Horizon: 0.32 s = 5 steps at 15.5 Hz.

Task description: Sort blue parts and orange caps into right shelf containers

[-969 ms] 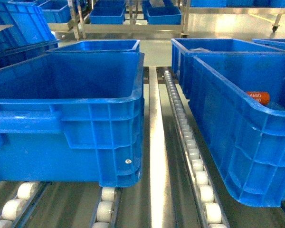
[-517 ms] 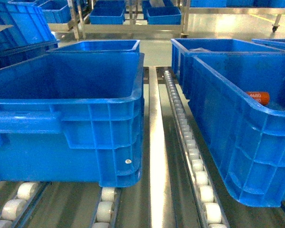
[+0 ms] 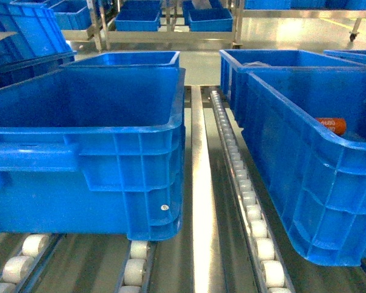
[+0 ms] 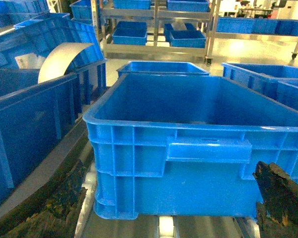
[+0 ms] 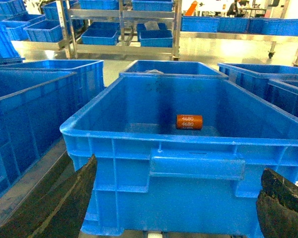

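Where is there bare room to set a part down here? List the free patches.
Free: the floor of the right bin all around the lone orange cap, and the front left bin, whose visible floor looks bare. The steel strip between those two bins is open but narrow, edged by white rollers. Crowded: bins stand end to end behind both.

Lighting was bright and even from overhead. A strong glare band ran along the polished stainless-steel shelf rail [image 3: 198,201] between the large bright blue plastic bins [image 3: 85,152], and the pale glossy floor [image 5: 228,49] reflected light in the background. Bin interiors were shaded but legible. All views showed a blue cast and slight softness. The dark gripper fingers [image 5: 54,208] at the wrist views' lower corners were blurred.
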### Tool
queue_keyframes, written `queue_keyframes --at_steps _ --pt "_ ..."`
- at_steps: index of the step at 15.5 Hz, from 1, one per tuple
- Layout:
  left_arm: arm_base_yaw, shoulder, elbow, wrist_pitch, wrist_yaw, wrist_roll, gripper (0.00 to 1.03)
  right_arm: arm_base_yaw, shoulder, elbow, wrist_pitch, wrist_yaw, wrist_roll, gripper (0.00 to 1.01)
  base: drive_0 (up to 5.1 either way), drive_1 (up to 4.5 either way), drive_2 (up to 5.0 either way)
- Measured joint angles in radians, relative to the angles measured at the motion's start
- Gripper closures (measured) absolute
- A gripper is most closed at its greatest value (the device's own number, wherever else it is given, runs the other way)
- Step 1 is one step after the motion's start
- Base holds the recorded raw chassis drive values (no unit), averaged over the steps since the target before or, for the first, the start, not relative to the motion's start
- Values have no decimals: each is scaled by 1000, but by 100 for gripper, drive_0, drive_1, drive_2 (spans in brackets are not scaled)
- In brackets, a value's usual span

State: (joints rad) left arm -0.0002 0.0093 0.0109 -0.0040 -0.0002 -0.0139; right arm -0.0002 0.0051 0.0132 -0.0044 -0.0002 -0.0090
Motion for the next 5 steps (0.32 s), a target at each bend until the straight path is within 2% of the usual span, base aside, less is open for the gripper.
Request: queue_keyframes --at_steps 5 --pt "0 0 0 0 0 0 5 0 0 0 0 0 0 3 0 0 0"
